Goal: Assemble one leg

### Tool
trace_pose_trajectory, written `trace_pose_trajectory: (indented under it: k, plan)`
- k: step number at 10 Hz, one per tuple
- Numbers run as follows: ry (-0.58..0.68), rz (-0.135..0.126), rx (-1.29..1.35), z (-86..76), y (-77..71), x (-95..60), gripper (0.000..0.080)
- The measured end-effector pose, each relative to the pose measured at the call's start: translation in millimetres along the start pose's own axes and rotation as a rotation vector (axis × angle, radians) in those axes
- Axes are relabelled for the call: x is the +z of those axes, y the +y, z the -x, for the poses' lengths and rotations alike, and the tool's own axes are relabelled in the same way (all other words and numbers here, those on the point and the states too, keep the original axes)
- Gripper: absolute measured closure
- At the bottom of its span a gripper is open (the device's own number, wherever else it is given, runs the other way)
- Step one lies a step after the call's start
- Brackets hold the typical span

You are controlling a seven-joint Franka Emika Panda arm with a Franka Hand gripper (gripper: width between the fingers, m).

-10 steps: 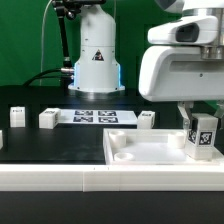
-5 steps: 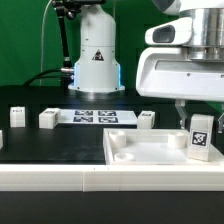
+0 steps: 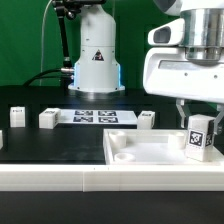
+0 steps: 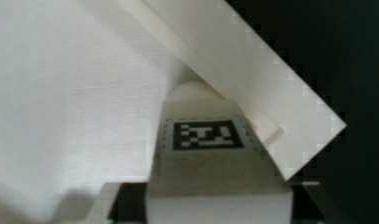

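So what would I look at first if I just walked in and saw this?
Probably the big white robot arm on the exterior view's right, with its claw pinching a small white leg that has a black-and-white square tag. It holds the leg over the corner of a large flat white panel. Behind, a marker board lies on the black table.

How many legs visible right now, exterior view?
4. One leg in the gripper over the large panel; three loose on the table behind. The arm may hide others.
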State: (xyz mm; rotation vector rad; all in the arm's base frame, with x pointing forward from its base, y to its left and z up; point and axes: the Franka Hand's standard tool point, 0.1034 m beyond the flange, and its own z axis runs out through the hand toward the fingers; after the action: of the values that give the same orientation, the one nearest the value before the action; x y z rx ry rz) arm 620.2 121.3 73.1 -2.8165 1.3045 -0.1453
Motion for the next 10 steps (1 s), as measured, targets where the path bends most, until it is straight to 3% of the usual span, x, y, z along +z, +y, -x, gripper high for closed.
trace_pose_trajectory:
  k: [4, 5, 6, 7, 10]
  plan:
    - [-0.004, -0.002, 0.12, -0.4, 0.2, 0.1, 0.0507]
    - [-0.004, -0.002, 0.078, -0.3, 0.1, 0.1, 0.034]
    - [-0.003, -0.004, 0.037, -0.2, -0.2, 0.0, 0.034]
    - [-0.002, -0.005, -0.02, 0.0, -0.7, -0.1, 0.0188]
    - [-0.001, -0.005, -0.314, -0.1, -0.5, 0.0, 0.0158]
